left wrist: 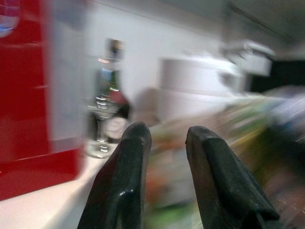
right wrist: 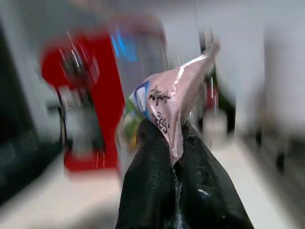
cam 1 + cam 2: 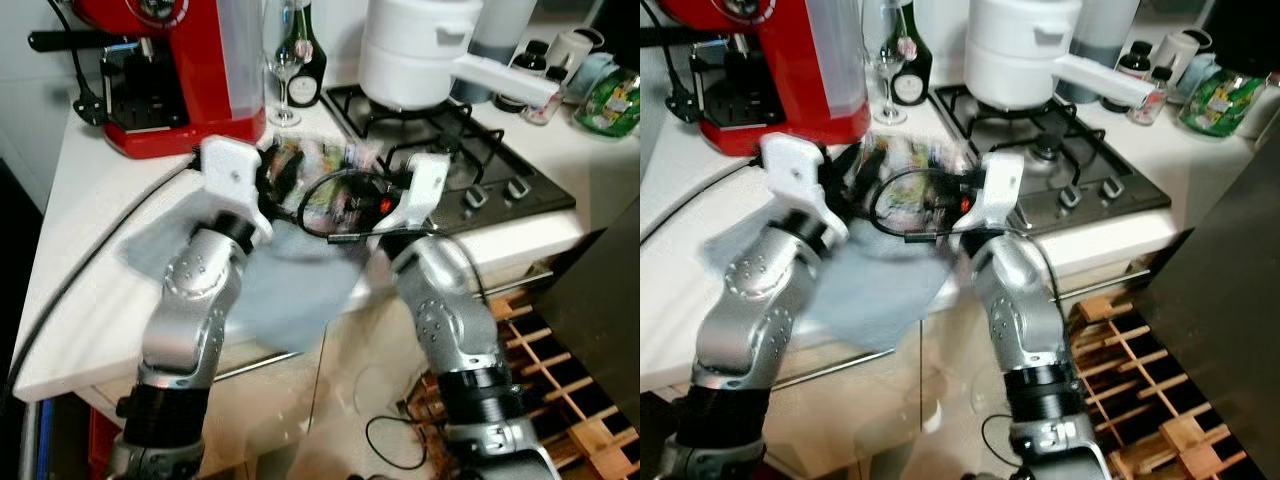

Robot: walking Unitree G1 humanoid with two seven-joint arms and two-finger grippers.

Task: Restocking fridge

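One plastic food packet (image 2: 167, 102), pinkish with printed lettering, is sitting pinched at its edge between the two black fingers (image 2: 152, 181) of the right gripper (image 2: 174, 143), which are closing tight on the film; in the head views the packet is showing as a blurred, colourful bundle (image 3: 320, 170) above the white worktop (image 3: 90, 270), between both grippers. The two silver arms are bending up at the elbows and reaching forward side by side. The left gripper (image 1: 164, 143) is hovering beside the packet, its fingers (image 1: 128, 171) standing narrowly parted and gripping nothing. One grey cloth (image 3: 285, 295) is lying under the arms. Behind are standing one red coffee machine (image 3: 170, 70), one wine glass (image 3: 285, 70), one dark bottle (image 3: 303, 60) and one white pot (image 3: 415, 50) on the gas hob (image 3: 480, 160). One black cable (image 3: 90, 265) is trailing across the worktop.
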